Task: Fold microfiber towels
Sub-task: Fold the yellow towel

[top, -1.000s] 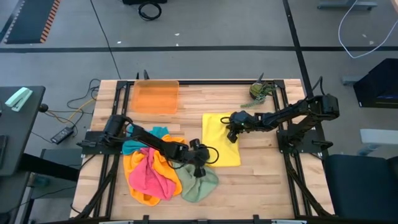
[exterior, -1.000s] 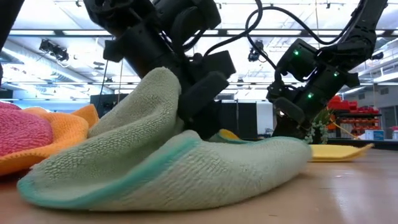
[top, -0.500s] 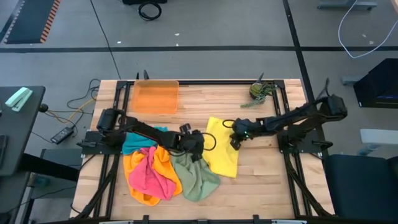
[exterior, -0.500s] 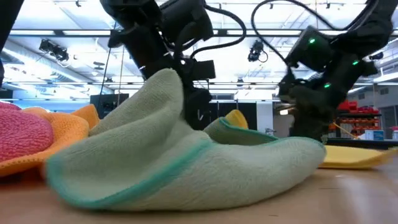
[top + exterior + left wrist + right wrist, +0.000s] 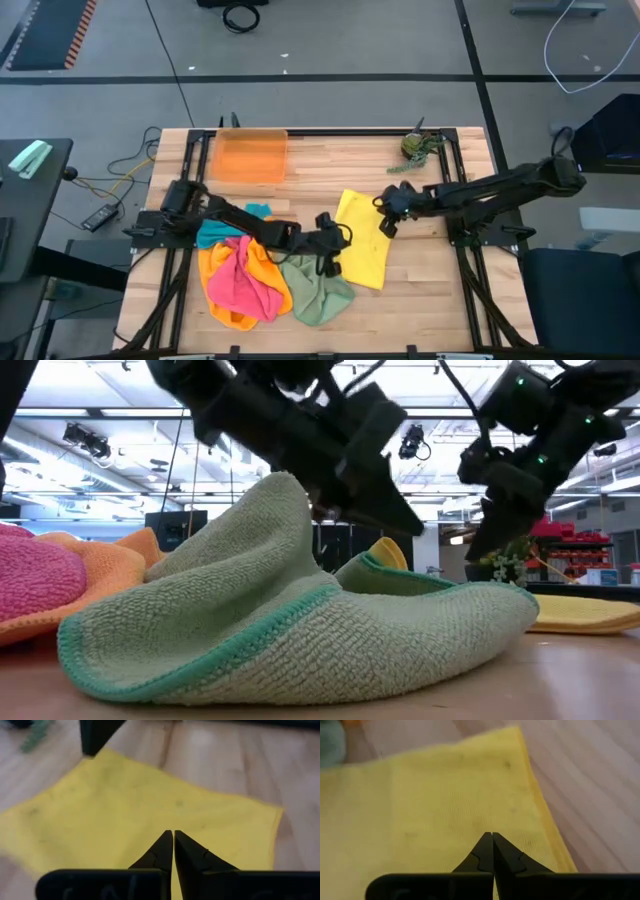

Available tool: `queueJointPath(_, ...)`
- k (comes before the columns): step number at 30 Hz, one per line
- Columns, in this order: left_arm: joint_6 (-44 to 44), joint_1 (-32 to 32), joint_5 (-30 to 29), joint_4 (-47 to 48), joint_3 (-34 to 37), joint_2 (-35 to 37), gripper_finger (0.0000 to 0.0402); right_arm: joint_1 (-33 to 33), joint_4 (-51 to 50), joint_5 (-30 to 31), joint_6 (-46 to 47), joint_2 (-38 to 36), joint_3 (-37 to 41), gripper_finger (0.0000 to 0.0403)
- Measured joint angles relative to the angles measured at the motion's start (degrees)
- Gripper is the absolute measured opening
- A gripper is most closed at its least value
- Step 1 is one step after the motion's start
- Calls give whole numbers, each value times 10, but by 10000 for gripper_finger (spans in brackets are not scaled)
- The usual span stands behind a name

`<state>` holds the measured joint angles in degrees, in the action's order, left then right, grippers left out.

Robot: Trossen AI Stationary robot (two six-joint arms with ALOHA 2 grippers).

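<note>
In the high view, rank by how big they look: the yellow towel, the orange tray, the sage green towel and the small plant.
1. Yellow towel, spread widest.
2. Orange tray and sage green towel: too close to rank, and the green one is bunched, partly under the left gripper.
3. Small plant, clearly smallest.

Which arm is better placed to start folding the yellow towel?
Right, probably: the right gripper hangs over the yellow towel near its far edge. The left gripper sits at its left side, beside the green towel.
</note>
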<state>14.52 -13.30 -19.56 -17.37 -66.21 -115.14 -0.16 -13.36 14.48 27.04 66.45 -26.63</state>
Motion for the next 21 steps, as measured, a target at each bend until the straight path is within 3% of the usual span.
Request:
queueJointPath(7, 44, -7, 29, -24, 1, -61, 10, -1, 12, 5, 12, 88, 18, 3)
queueJointPath(11, 53, 2, 30, 15, 0, -67, 16, 6, 13, 16, 39, 123, 16, 3)
queueJointPath(21, 33, 93, 13, 41, 0, -64, 17, 29, -30, -7, 87, 76, 20, 3)
